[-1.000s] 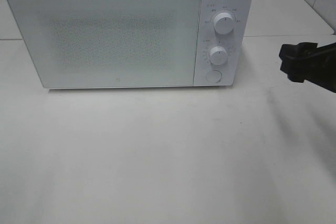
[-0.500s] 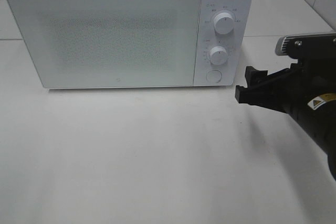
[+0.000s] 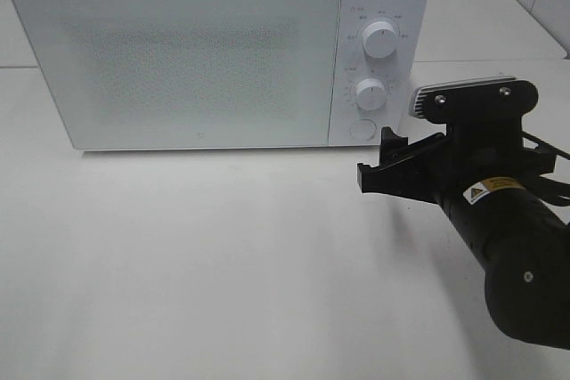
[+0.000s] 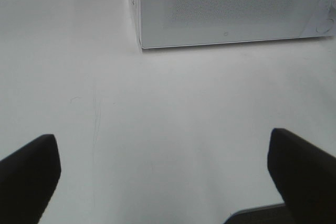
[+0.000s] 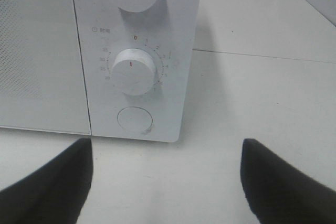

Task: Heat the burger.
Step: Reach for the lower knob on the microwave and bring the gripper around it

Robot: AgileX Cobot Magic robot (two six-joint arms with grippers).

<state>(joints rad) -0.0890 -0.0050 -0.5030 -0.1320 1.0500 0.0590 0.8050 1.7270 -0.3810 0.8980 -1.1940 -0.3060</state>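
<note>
While the white table [image 3: 223, 291] carries a microwave [image 3: 214, 51] with its door shut, the burger shows in no view, so whether it is already inside cannot be told. The right gripper [image 3: 376, 163], jaws wide and empty, hovers close before the control panel, with the timer knob [image 5: 134, 71] and round button [image 5: 135, 120] straight ahead. The left gripper [image 4: 165, 182], equally wide and empty, hangs well back from the door. Heating seems not yet started.

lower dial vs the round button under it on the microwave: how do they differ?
The lower dial stands proud of the microwave front, while the round button sits nearly flush. The lower dial has a pointer line and numbers ringed around it; the round button is plain. Both are round and white.
</note>
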